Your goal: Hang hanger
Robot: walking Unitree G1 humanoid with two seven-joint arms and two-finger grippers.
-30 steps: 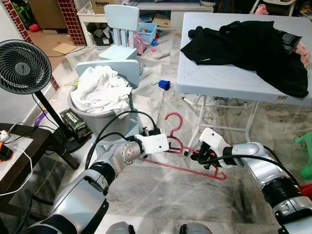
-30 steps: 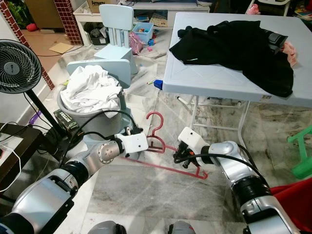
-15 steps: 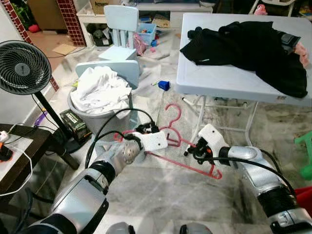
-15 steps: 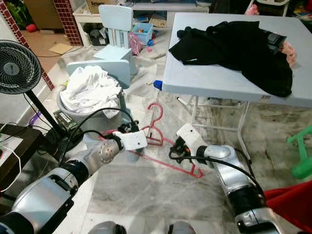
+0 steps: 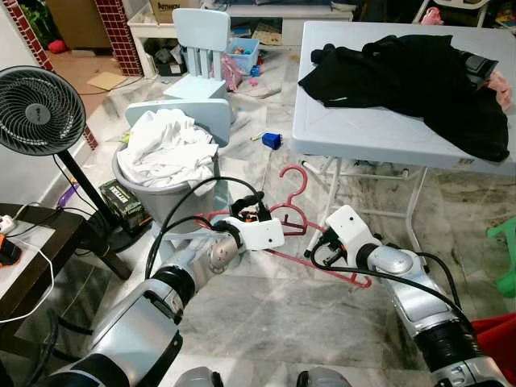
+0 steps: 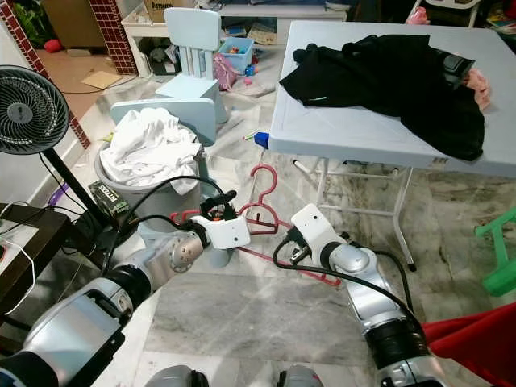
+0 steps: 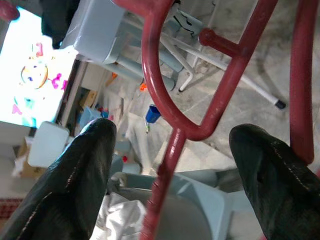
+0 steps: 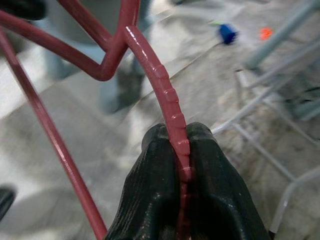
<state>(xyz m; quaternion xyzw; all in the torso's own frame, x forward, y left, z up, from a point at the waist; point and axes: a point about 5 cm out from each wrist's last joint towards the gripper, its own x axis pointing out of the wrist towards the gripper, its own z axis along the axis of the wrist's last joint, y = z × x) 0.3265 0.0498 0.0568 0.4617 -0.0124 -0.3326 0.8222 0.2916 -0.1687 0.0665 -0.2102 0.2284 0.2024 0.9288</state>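
Observation:
A red plastic hanger (image 5: pixel 295 211) hangs above the marble floor in front of me, its hook pointing up toward the table. My right gripper (image 5: pixel 316 252) is shut on the hanger's notched shoulder bar (image 8: pixel 165 92), which is pinched between both fingertips. My left gripper (image 5: pixel 251 205) is open near the hook's base. In the left wrist view the hanger's other shoulder bar runs between the two spread fingers (image 7: pixel 85 165) without touching them.
A white folding table (image 5: pixel 363 133) with a black garment (image 5: pixel 419 76) stands ahead on the right, its legs just behind the hanger. A grey basket of white laundry (image 5: pixel 169 149), a light blue child's chair (image 5: pixel 201 48) and a standing fan (image 5: pixel 36 113) are to the left.
Both arms have carried the hanger a little up and forward, toward the table. The right gripper has shifted slightly left and stays clamped on the bar.

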